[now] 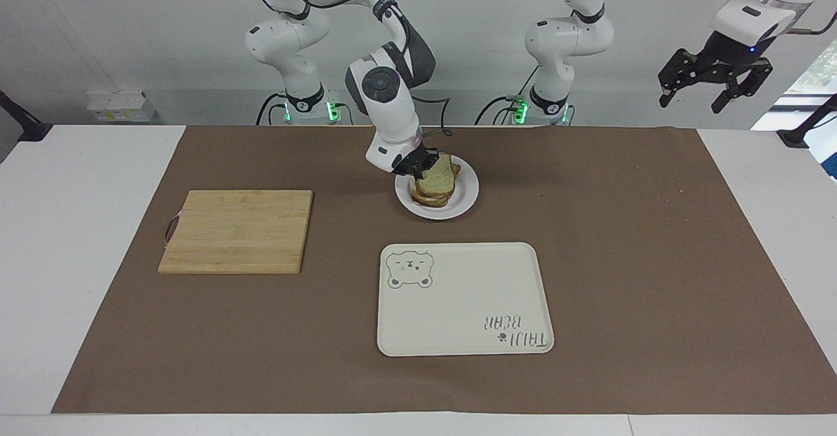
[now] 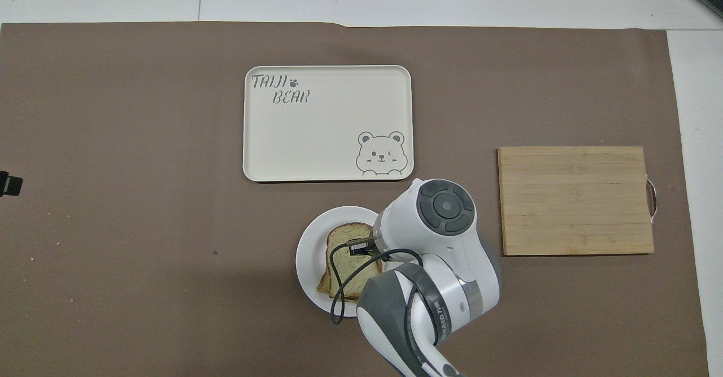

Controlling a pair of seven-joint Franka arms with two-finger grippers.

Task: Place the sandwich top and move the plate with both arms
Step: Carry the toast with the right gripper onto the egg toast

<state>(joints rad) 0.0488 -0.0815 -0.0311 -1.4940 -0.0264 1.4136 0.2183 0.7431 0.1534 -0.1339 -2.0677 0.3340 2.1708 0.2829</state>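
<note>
Now right gripper pinched on sandwich top, laid over lower slice on plate; left gripper spread, waiting high off left arm's table end

Pale sandwich top atop lower slice on white plate

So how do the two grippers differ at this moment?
The right gripper is down over the plate, shut on the sandwich top; the left gripper hangs high off the left arm's end of the table, open and holding nothing, waiting. Both are black two-finger grippers on white arms.
</note>
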